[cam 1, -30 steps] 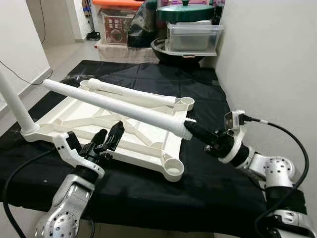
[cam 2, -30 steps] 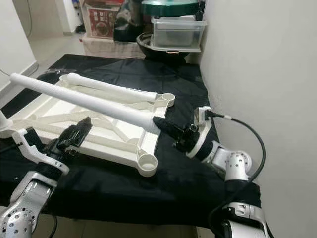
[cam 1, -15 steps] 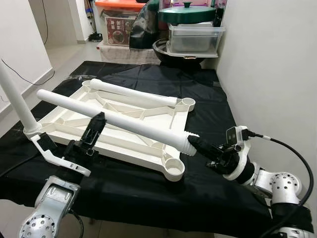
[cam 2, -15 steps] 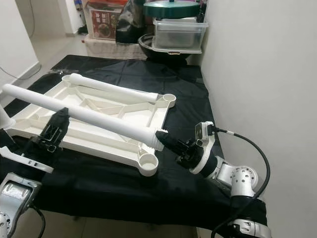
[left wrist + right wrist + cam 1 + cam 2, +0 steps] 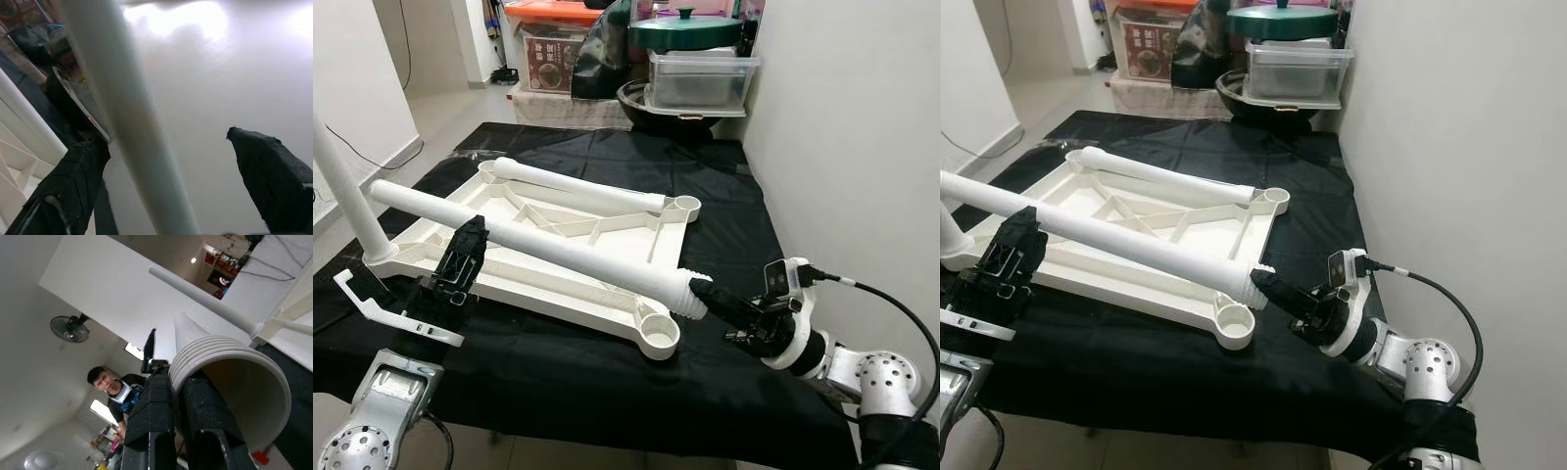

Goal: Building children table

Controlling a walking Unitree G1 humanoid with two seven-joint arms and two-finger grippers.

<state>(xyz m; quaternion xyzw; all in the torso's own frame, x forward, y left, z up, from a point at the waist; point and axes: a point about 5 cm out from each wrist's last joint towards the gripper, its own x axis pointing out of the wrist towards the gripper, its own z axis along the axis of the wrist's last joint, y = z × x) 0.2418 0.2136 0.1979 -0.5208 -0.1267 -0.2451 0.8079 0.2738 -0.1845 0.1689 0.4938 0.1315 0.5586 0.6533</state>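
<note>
The white tabletop (image 5: 597, 223) lies upside down on a black cloth. A long white leg (image 5: 558, 250) slants low across it. My right gripper (image 5: 707, 297) is shut on the rim of the leg's ribbed open end (image 5: 230, 377), one finger inside and one outside, just above the near right corner socket (image 5: 658, 336). My left gripper (image 5: 460, 257) stands open around the leg's left part, with the leg (image 5: 122, 112) passing between its fingers (image 5: 73, 181). A second leg (image 5: 578, 189) lies along the far edge. A third leg (image 5: 347, 201) stands upright in the left corner.
A white wall runs close along the right. Beyond the far edge of the cloth stand a green-lidded pot (image 5: 685, 27), a clear plastic box (image 5: 700, 78) and storage boxes (image 5: 548, 59). Bare floor lies at the far left. A person (image 5: 117, 391) appears in the right wrist view.
My right gripper has drawn back and down with the leg's ribbed end, toward the near corner socket. The leg now lies lower and flatter. My left gripper has slid left along it.
</note>
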